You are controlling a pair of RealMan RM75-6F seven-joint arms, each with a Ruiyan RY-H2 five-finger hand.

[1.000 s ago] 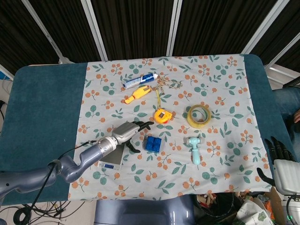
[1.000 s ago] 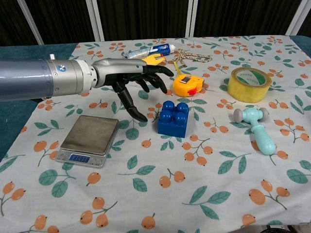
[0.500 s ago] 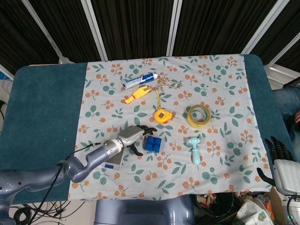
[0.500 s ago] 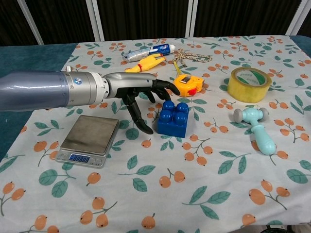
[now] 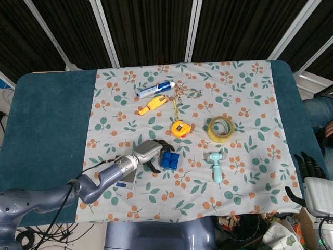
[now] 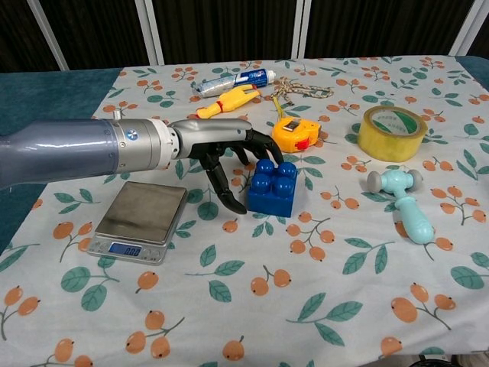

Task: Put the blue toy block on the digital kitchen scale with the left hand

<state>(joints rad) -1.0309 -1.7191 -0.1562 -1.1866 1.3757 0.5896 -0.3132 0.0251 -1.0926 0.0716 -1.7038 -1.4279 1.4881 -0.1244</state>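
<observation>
The blue toy block (image 5: 169, 160) (image 6: 273, 187) stands on the flowered cloth, just right of the digital kitchen scale (image 5: 125, 183) (image 6: 141, 218). My left hand (image 5: 151, 151) (image 6: 221, 145) reaches in from the left with its fingers (image 6: 263, 145) curled behind the block's back side. Its thumb points down close to the block's left face. Whether they touch the block I cannot tell, and the block still rests on the cloth. The scale's plate is bare. My right hand (image 5: 308, 166) hangs off the table's right edge with fingers spread, holding nothing.
A yellow tape measure (image 5: 179, 128) (image 6: 294, 134) lies right behind the block. Right of it are a tape roll (image 5: 220, 128) (image 6: 390, 131) and a pale toy hammer (image 5: 215, 165) (image 6: 403, 202). A toothpaste tube (image 6: 233, 80), a yellow toy (image 6: 227, 99) and a chain (image 6: 302, 88) lie further back.
My left hand has moved right and down toward the blue block, from beside it to fingers behind its back side and thumb at its left side. The block and the right hand have not moved.
</observation>
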